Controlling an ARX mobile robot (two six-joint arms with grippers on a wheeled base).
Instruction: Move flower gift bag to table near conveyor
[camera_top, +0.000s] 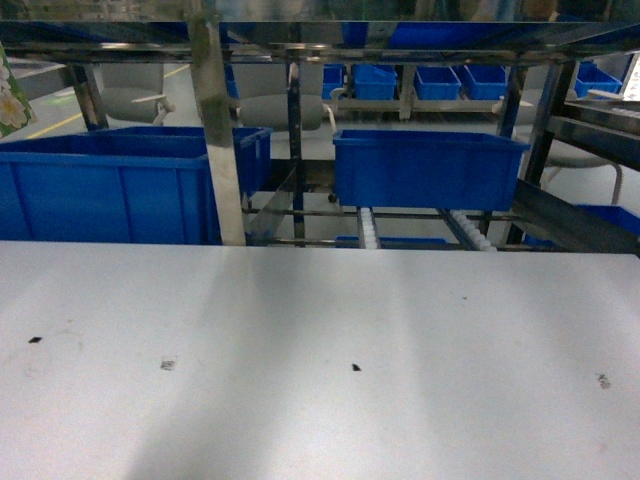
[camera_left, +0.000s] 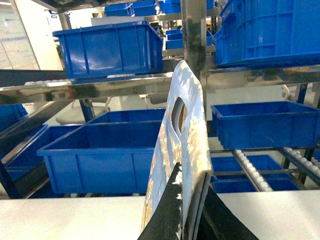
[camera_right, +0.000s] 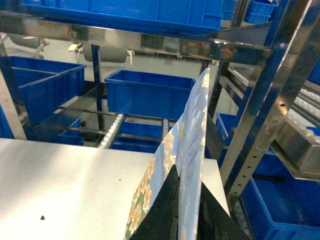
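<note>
The flat pale-blue floral paper gift bag (camera_left: 182, 145) is clamped upright between the closed black fingers of each gripper (camera_left: 192, 212) (camera_right: 186, 210), raised above the matte white table (camera_top: 320, 340). Uneven lowering could crease it or tip it over.

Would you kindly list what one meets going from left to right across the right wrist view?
Blue bins on the left → bare white table → middle blue bin → flower gift bag held in the right pincer → steel upright of the conveyor → low blue bin.
</note>
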